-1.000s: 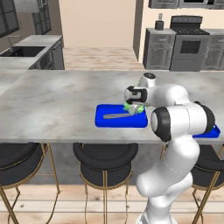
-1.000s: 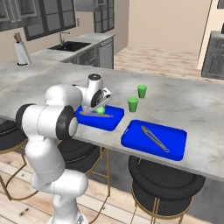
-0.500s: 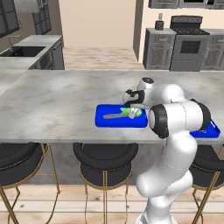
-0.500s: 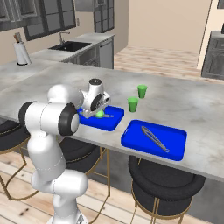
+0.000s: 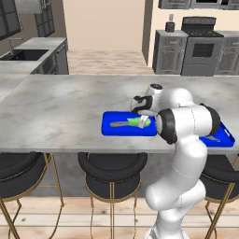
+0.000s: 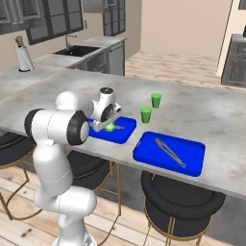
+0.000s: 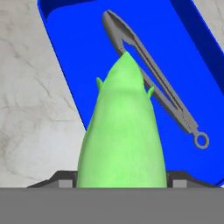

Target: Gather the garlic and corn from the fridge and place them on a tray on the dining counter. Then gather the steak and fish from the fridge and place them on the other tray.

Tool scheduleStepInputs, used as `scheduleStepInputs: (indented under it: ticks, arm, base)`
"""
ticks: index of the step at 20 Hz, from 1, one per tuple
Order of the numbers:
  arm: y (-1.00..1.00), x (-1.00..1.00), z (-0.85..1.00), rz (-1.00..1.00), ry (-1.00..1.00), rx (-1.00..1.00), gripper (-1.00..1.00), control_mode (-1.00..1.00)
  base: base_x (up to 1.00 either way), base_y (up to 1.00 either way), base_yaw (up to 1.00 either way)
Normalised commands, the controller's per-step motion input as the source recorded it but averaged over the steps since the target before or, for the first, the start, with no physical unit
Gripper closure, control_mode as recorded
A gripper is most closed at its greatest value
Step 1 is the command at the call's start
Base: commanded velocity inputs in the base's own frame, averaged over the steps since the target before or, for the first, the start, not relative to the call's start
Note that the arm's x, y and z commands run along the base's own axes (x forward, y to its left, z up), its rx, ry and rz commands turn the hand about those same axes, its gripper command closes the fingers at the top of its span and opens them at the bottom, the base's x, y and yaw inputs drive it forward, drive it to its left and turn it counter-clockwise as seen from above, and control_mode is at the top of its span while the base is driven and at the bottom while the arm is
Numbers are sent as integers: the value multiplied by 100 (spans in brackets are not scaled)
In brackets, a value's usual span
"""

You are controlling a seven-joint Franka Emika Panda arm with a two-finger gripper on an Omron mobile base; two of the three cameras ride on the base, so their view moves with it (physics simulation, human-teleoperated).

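Corn [image 7: 122,131] sits between your fingers [image 5: 141,122], closed on its two sides, with its pointed tip reaching out over the tray [image 7: 70,39] in the hand view. From the left base view you see the light-green oblong [image 5: 136,122] low over the right half of that blue tray [image 5: 112,130]; whether it already touches the tray floor, you cannot tell. The right base view shows it as a small green spot [image 6: 110,127] under the hand, above the tray [image 6: 122,136].

A pair of grey tongs [image 7: 153,83] lies on the same tray, its ring end toward the lower right of the hand view and one arm partly behind the corn's point. In the left base view the tongs [image 5: 120,123] lie just left of the corn.

The other tray [image 6: 192,166] rests on the desk [image 6: 216,115] just beside the first one, and it carries a second pair of tongs [image 6: 169,152]. Two upright green cups [image 6: 146,115] [image 6: 156,100] stand on the desk behind the trays. Black stools [image 5: 111,169] line the near edge.

No writing, brand or label can be read on any of these things.
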Motion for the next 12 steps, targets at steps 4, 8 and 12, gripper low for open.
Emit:
scheduleStepInputs:
  ticks: [4,8,12]
  arm:
    - [-11,34,-11,4,4,0,100,-100]
    - [-11,20,-10,2,5,0,100,-100]
    - [-9,14,-20,1,5,0,100,-100]
  base:
    - [0,0,0]
    - [0,0,0]
    - [0,0,0]
